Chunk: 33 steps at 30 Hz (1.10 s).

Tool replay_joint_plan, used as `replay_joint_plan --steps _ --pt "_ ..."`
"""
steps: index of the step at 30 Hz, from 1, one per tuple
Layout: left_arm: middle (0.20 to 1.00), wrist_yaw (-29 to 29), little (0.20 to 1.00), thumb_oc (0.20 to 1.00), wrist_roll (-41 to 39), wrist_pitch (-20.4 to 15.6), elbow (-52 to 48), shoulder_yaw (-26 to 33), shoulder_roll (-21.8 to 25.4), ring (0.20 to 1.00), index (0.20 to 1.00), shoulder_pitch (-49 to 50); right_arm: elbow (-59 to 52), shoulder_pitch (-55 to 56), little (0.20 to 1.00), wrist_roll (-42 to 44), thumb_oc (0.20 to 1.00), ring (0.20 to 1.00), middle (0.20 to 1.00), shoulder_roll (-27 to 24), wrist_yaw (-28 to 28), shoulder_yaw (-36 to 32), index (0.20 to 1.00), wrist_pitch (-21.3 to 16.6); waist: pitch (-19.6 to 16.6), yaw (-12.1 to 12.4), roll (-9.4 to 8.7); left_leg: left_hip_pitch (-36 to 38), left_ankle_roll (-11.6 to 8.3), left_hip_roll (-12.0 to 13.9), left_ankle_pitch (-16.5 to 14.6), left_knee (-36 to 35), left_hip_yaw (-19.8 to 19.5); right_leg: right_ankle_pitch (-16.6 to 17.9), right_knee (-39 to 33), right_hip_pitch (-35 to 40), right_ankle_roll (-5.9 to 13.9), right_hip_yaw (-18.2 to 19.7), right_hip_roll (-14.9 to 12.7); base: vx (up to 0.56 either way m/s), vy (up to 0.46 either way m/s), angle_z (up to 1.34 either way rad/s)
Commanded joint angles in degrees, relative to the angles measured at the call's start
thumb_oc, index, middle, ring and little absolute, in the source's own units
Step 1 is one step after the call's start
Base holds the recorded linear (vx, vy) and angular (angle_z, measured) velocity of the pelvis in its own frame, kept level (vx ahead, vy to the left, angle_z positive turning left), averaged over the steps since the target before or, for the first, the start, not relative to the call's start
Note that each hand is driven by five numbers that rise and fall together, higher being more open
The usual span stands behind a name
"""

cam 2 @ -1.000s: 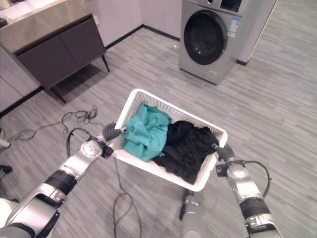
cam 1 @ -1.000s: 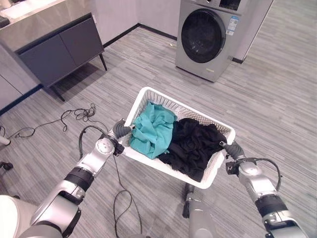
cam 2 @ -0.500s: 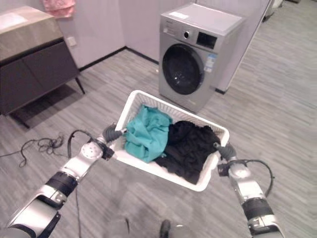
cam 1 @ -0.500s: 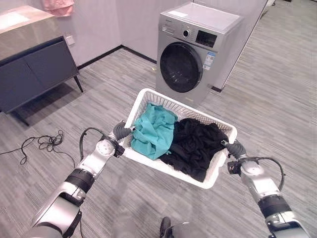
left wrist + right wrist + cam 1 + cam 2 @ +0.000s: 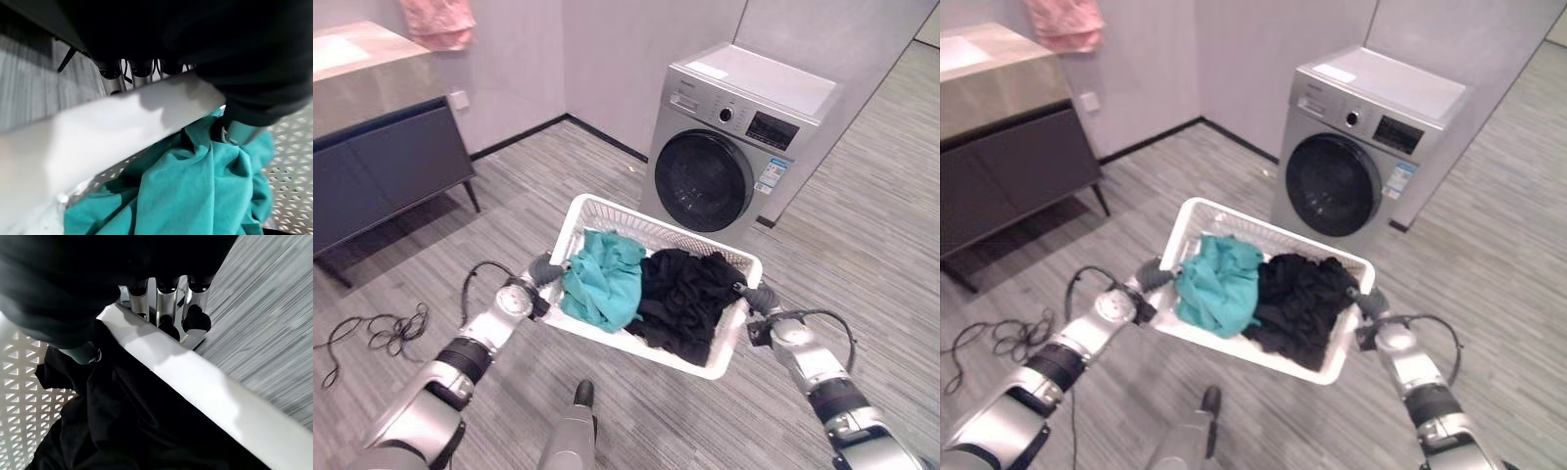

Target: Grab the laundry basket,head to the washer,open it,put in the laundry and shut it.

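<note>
A white perforated laundry basket (image 5: 607, 336) hangs above the floor between my hands. My left hand (image 5: 544, 269) is shut on its left rim (image 5: 98, 127), fingers (image 5: 132, 68) curled beneath and thumb inside against the teal cloth (image 5: 602, 279). On the right rim (image 5: 195, 377) my right hand (image 5: 754, 297) is shut the same way, fingers (image 5: 168, 325) curled under it. A black cloth (image 5: 685, 299) fills the basket's right half. The silver front-loading washer (image 5: 734, 147) stands just beyond the basket, its dark round door (image 5: 703, 181) shut.
A dark cabinet (image 5: 382, 166) with a stone top stands at the left wall, a pink cloth (image 5: 438, 22) hanging above it. A tangled cable (image 5: 372, 333) lies on the grey plank floor at the left. Walls close in behind the washer.
The whole view has shifted: the washer now stands larger and closer, straight behind the basket, and the cabinet has slid off left. Both hands keep their hold on the basket.
</note>
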Motion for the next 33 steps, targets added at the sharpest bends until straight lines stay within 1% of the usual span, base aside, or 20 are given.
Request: replay_joint_plan --steps 1,2,3,4,7,10,12,16,17,19,22,23,24,26,27,28,29,30,31,33 --pt "0.2 3.02 0.2 0.2 -1.47 -4.04 -3.57 3.64 0.58 0.2 0.2 -8.36 -1.31 -8.3 0.2 -1.26 0.2 0.2 0.2 -5.91 0.3 -2.62 0.2 -4.68 -0.68 0.12 3.48 9.14 3.91 0.88 -7.36 -1.27 2.16 19.4 6.4 -7.89 0.0 -7.32 4.14 0.21 0.182 -0.23" --pt "0.2 3.01 0.2 0.2 -1.47 -4.03 -3.6 3.71 0.59 0.2 0.2 -8.35 -1.3 -8.35 0.2 -1.27 0.2 0.2 0.2 -5.93 0.3 -2.58 0.2 -4.67 -0.76 0.21 3.56 9.03 3.9 0.99 -7.16 -1.42 2.27 19.5 6.5 -8.19 -0.08 -7.23 4.21 0.42 0.336 -0.29" --pt "0.2 3.07 0.2 0.2 -1.81 -3.75 -3.6 3.76 1.34 0.2 0.2 -8.52 -1.05 -8.35 0.2 -1.82 0.2 0.2 0.2 -5.89 0.46 -2.99 0.2 -4.28 -0.7 -0.14 5.1 12.47 4.73 0.91 -8.33 -2.67 3.46 20.37 10.43 -11.2 0.25 -10.82 0.85 0.32 0.216 -0.41" --pt "0.2 3.13 0.2 0.2 -1.81 -3.52 -3.98 3.88 1.5 0.2 0.2 -8.73 -1.26 -8.0 0.2 -1.88 0.2 0.2 0.2 -6.13 0.47 -3.55 0.2 -4.09 -0.49 -0.34 5.56 13.79 4.83 0.52 -8.72 -3.34 3.71 19.31 9.91 -12.05 -0.13 -12.6 -0.92 0.43 0.241 -0.53" --pt "0.2 2.92 0.2 0.2 -1.64 -3.36 -4.64 3.96 1.6 0.2 0.2 -8.72 -2.01 -7.31 0.2 -2.05 0.2 0.2 0.2 -6.7 0.69 -4.34 0.2 -3.77 -0.16 -1.32 5.99 15.6 4.63 -0.19 -9.35 -3.78 2.74 16.99 6.11 -13.25 -0.86 -14.6 -1.2 0.23 0.04 -0.21" --pt "0.2 1.91 0.2 0.2 -1.13 -3.19 -5.34 4.54 2.4 0.2 0.2 -7.49 -2.56 -6.3 0.2 -1.95 0.2 0.2 0.2 -7.03 1.27 -5.31 0.2 -3.82 -0.2 -1.56 6.24 17.52 3.89 -0.28 -12.06 -2.95 2.99 12.77 -6.34 -12.56 -2.46 -16.06 -1.13 0.24 -0.056 0.29" --pt "0.2 1.65 0.2 0.2 -1.32 -3.25 -5.72 5.4 2.65 0.2 0.2 -6.55 -2.78 -5.77 0.2 -1.74 0.2 0.2 0.2 -7.71 1.48 -5.74 0.2 -3.79 -0.45 -1.38 6.61 18.77 2.83 0.18 -13.3 -2.88 2.96 12.65 -15.85 -13.62 -2.88 -14.19 -1.37 0.27 -0.142 -0.2" --pt "0.2 1.83 0.2 0.2 -1.05 -3.57 -5.66 6.04 2.56 0.2 0.2 -6.49 -3.55 -4.98 0.2 -2.02 0.2 0.2 0.2 -9.12 1.97 -6.51 0.2 -3.53 -0.61 -2.28 6.68 20.01 2.25 0.43 -14.47 -3.26 2.5 16.76 -25.92 -15.32 -1.71 -9.73 -2.11 0.23 -0.137 -0.08" --pt "0.2 1.87 0.2 0.2 -0.53 -3.79 -5.51 6.12 2.5 0.2 0.2 -6.79 -3.91 -4.75 0.2 -2.13 0.2 0.2 0.2 -10.02 2.24 -6.91 0.2 -3.38 -0.58 -2.69 6.5 20.94 1.89 0.46 -15.46 -3.43 2.48 19.34 -31.72 -15.77 -0.64 -7.01 -2.4 0.25 -0.177 -0.07" --pt "0.2 1.97 0.2 0.2 0.08 -4.13 -4.84 6.13 2.51 0.2 0.2 -7.05 -4.21 -5.14 0.2 -1.89 0.2 0.2 0.2 -10.49 2.54 -7.0 0.2 -3.34 -0.63 -3.03 6.37 22.18 1.43 0.73 -16.24 -3.65 2.95 21.33 -34.65 -16.25 0.17 -7.2 -2.89 0.26 -0.171 -0.02" --pt "0.2 2.04 0.2 0.2 0.1 -4.38 -4.08 5.75 2.85 0.2 0.2 -8.49 -5.55 -5.41 0.2 -1.81 0.2 0.2 0.2 -11.66 3.22 -6.92 0.2 -3.17 -1.24 -3.5 5.62 23.1 0.7 0.96 -17.28 -3.71 3.01 21.46 -36.72 -14.74 0.28 -7.81 -2.47 0.27 -0.217 0.03" --pt "0.2 1.87 0.2 0.2 0.06 -4.54 -4.03 5.68 2.91 0.2 0.2 -8.86 -6.63 -5.29 0.2 -2.0 0.2 0.2 0.2 -12.33 3.33 -7.26 0.2 -3.32 -1.72 -3.85 5.03 23.47 0.22 1.28 -17.99 -3.11 2.66 21.24 -36.12 -14.28 0.09 -7.08 -1.84 0.31 -0.281 0.04" --pt "0.2 2.1 0.2 0.2 0.28 -4.7 -4.32 5.37 3.57 0.2 0.2 -9.33 -8.15 -4.5 0.2 -1.92 0.2 0.2 0.2 -14.24 3.18 -8.18 0.2 -3.67 -2.32 -4.64 4.61 24.57 -0.96 3.27 -18.17 -1.71 1.81 20.34 -33.96 -14.26 -0.54 -6.22 -0.02 0.43 -0.405 0.02" --pt "0.2 2.36 0.2 0.2 0.52 -4.91 -5.22 5.97 4.34 0.2 0.2 -9.67 -9.39 -4.43 0.2 -1.76 0.2 0.2 0.2 -15.91 3.01 -8.67 0.2 -4.03 -2.9 -4.88 4.32 24.44 -2.58 6.11 -15.89 1.95 1.37 18.86 -33.34 -13.13 -1.71 -7.21 2.14 0.33 -0.39 -0.13" --pt "0.2 2.33 0.2 0.2 0.57 -5.01 -5.72 5.91 4.82 0.2 0.2 -10.19 -9.99 -4.74 0.2 -1.57 0.2 0.2 0.2 -16.68 2.94 -8.64 0.2 -4.14 -2.91 -4.68 4.13 22.62 -3.27 7.78 -13.23 6.27 1.25 17.93 -33.85 -11.98 -2.76 -8.0 3.37 0.14 -0.256 0.05" --pt "0.2 2.32 0.2 0.2 0.56 -4.98 -5.74 5.89 4.84 0.2 0.2 -10.25 -9.99 -4.77 0.2 -1.55 0.2 0.2 0.2 -16.7 2.94 -8.69 0.2 -4.14 -2.92 -4.84 4.24 22.12 -3.46 8.04 -13.46 6.96 0.96 17.97 -33.99 -11.96 -2.94 -8.25 3.59 0.15 -0.436 0.16" --pt "0.2 2.7 0.2 0.2 -0.04 -4.9 -6.38 5.75 5.74 0.2 0.2 -11.6 -10.65 -5.24 0.2 -0.67 0.2 0.2 0.2 -18.24 2.23 -8.68 0.2 -4.34 -2.21 -4.49 3.17 16.63 -3.53 10.84 -7.86 18.56 0.13 16.23 -35.3 -9.42 -5.61 -8.29 5.81 0.07 -0.306 0.12" --pt "0.2 2.71 0.2 0.2 -0.08 -4.85 -6.4 5.68 5.78 0.2 0.2 -11.73 -10.62 -5.3 0.2 -0.62 0.2 0.2 0.2 -18.22 2.2 -8.74 0.2 -4.35 -2.17 -4.63 3.3 15.91 -3.67 11.08 -8.1 19.54 -0.27 16.28 -35.37 -9.5 -5.78 -8.5 6.05 0.14 -0.568 -0.01" --pt "0.2 3.36 0.2 0.2 -0.62 -4.79 -7.22 5.93 6.04 0.2 0.2 -12.95 -12.04 -5.34 0.2 -0.18 0.2 0.2 0.2 -19.5 1.69 -8.98 0.2 -4.53 -0.55 -4.07 2.53 11.35 -2.83 12.86 -5.39 30.24 -1.19 14.31 -36.0 -7.06 -8.77 -7.87 9.0 0.06 -0.376 -0.09" --pt "0.2 3.77 0.2 0.2 -1.39 -4.89 -7.55 6.16 5.42 0.2 0.2 -13.74 -13.04 -5.94 0.2 0.23 0.2 0.2 0.2 -19.68 1.37 -8.99 0.2 -4.86 0.18 -3.9 1.92 8.65 -2.92 13.84 -3.3 36.93 -1.47 12.87 -36.54 -4.98 -10.07 -7.17 10.83 0.13 -0.327 -0.02"
